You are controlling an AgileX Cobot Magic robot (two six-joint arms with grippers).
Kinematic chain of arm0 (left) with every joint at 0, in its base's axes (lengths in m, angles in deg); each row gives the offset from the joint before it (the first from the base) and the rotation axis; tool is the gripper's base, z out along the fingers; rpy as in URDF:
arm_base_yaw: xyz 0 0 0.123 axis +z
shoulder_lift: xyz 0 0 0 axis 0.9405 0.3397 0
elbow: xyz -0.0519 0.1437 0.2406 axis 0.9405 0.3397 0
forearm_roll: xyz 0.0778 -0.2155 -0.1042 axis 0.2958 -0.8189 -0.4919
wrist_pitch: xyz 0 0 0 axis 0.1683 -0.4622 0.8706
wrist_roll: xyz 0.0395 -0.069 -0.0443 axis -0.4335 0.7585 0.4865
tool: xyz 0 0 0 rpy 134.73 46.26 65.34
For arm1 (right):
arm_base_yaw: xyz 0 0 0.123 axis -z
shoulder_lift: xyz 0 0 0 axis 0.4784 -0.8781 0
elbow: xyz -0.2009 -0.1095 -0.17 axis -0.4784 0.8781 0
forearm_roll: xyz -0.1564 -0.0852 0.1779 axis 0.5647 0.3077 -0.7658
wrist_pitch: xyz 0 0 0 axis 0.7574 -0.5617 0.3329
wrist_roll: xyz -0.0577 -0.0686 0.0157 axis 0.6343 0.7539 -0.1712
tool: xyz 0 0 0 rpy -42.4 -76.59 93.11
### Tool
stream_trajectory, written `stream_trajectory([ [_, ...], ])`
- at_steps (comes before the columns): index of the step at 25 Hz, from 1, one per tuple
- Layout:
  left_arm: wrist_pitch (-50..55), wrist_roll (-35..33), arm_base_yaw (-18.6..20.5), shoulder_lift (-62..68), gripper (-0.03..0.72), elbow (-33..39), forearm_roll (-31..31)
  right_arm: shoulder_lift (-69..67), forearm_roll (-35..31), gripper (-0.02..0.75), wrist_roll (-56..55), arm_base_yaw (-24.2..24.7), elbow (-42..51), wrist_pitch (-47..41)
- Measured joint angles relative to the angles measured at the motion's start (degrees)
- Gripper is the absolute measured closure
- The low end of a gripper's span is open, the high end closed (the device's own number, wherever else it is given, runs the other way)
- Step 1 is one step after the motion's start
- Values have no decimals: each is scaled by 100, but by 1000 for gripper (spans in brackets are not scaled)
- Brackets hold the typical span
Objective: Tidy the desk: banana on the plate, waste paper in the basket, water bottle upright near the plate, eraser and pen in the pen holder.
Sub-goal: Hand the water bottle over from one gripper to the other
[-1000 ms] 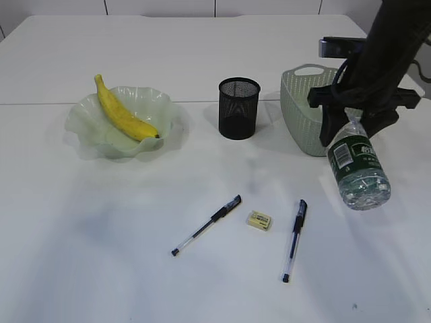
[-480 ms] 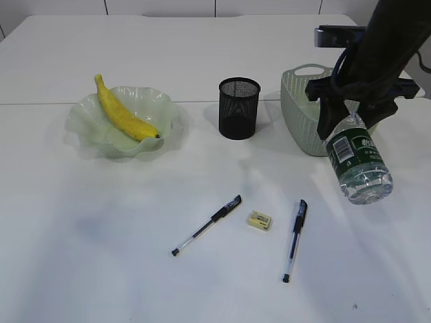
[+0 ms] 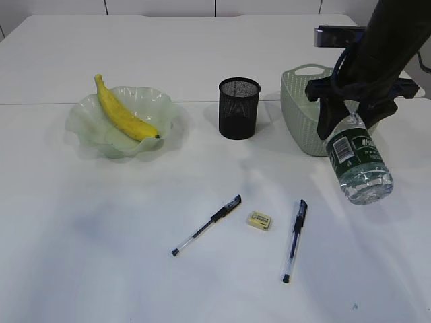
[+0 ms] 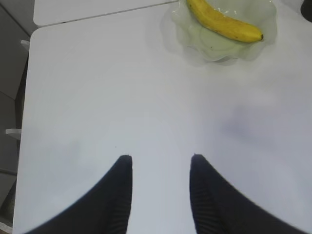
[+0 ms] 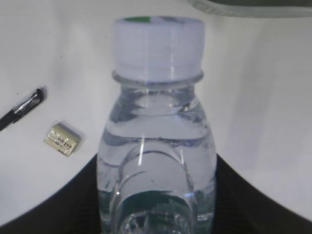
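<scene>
You had the water bottle (image 3: 358, 161) clamped near its neck in the right gripper (image 3: 350, 114), hanging tilted in the air just in front of the basket (image 3: 301, 108), far from the plate (image 3: 87, 128). It looked water-filled, so fairly heavy, smooth and slippery; a hold lower on the body would have steadied it. Its green label's writing was illegible, and your left gripper (image 4: 161, 165) was parted and empty.

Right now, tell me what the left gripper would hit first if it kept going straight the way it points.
Probably only bare table. The left gripper stands open and empty, aimed over white surface. The plate with the banana lies off to the right of that line, though depth is hard to judge.
</scene>
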Motion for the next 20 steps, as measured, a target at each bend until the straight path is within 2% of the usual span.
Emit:
stream_trajectory([
  [6, 0, 0, 0, 0, 412, 0, 37, 0, -45, 333, 86, 0, 0, 0],
  [10, -29, 0, 0, 0, 412, 0, 37, 0, -161, 334, 647, 0, 0, 174],
  [20, -225, 0, 0, -235, 412, 0, 37, 15, -1598, 335, 2477, 0, 0, 717],
])
